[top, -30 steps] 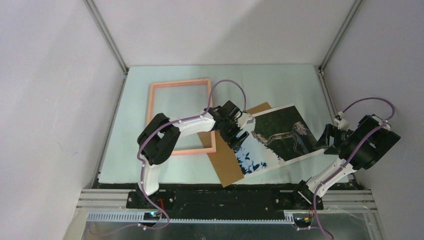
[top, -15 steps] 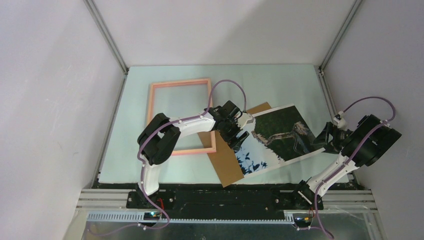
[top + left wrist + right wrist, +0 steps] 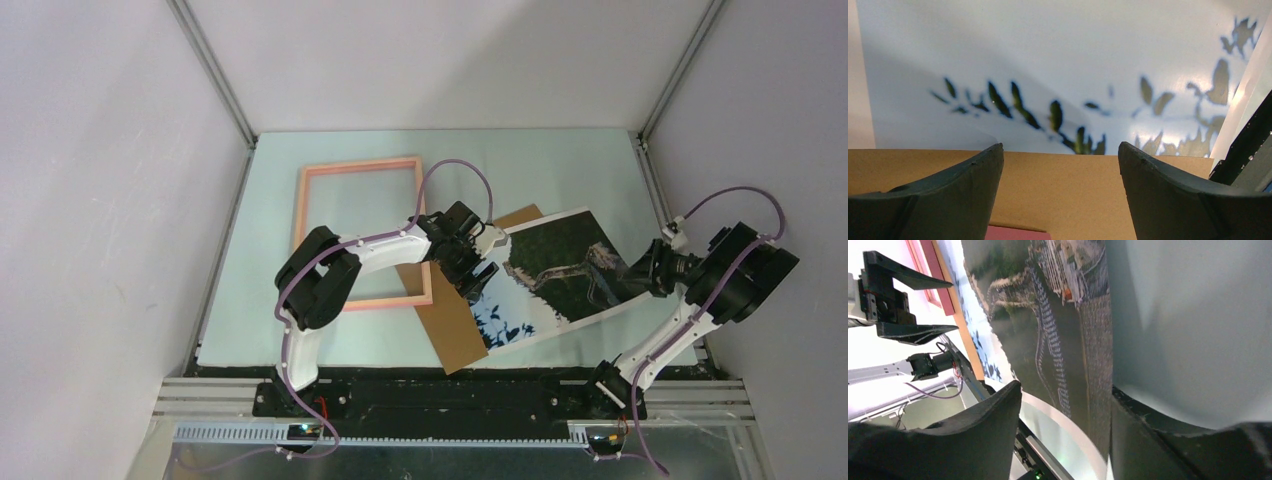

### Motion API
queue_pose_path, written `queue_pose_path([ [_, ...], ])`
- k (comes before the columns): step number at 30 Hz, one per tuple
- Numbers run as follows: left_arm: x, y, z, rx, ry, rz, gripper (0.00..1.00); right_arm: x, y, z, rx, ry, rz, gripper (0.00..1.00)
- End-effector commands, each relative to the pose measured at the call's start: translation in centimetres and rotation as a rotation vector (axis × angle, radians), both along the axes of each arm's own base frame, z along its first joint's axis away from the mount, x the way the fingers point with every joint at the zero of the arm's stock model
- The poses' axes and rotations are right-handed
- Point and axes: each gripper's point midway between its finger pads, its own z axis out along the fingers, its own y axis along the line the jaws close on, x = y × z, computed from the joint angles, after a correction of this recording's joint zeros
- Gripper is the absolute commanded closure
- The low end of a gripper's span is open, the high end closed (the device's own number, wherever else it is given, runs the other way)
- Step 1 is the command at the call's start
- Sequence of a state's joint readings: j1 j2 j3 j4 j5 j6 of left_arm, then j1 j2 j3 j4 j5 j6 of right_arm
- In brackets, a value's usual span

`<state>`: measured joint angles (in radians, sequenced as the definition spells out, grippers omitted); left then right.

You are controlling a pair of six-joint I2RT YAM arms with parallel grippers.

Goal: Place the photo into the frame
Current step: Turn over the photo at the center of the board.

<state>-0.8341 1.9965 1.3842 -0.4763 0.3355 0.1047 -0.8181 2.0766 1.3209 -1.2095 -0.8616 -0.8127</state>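
Observation:
The photo (image 3: 555, 275) lies tilted at the centre right of the mat, overlapping the brown backing board (image 3: 455, 325). The salmon-pink frame (image 3: 358, 166) lies flat to the left, with its right side over the board's corner. My left gripper (image 3: 470, 262) is open and low over the board's edge (image 3: 1060, 185). The photo's pale sky and leaves (image 3: 1048, 60) are just beyond its fingertips. My right gripper (image 3: 645, 275) is open at the photo's right edge. In the right wrist view that edge of the photo (image 3: 1058, 315) runs between its two fingers, which are not closed on it.
The pale green mat (image 3: 560, 170) ends at metal rails on the left, right and near sides. White walls close in all round. A strip of the pink frame (image 3: 1015, 234) shows under the left fingers.
My right gripper has moved forward and now straddles the photo's right edge. The left arm, photo, board and frame have not moved.

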Motion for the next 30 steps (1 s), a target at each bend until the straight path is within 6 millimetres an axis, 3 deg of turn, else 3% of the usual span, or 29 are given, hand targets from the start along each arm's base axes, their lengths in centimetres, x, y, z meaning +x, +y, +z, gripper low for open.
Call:
queue_pose_path([
  [1,0.0,-0.1,-1.7,0.030,0.001,-0.002,0.09,2.1,-0.5,1.3,0.027,-0.094,-0.024,0.49],
  [5,0.2,-0.1,-1.3,0.026,-0.011,0.001,0.09,2.3,-0.3,3.2,0.022,-0.131,-0.019,0.74],
  [11,0.6,-0.3,-0.1,0.009,-0.038,0.009,0.07,2.4,0.6,6.5,0.014,-0.191,-0.006,0.98],
  [20,3.3,0.3,4.6,-0.052,-0.150,0.044,0.00,3.0,4.2,12.4,-0.028,-0.322,0.059,1.00],
  [30,8.0,0.9,13.3,-0.226,-0.215,0.169,0.00,4.7,9.1,18.2,-0.121,-0.461,0.134,1.00],
])
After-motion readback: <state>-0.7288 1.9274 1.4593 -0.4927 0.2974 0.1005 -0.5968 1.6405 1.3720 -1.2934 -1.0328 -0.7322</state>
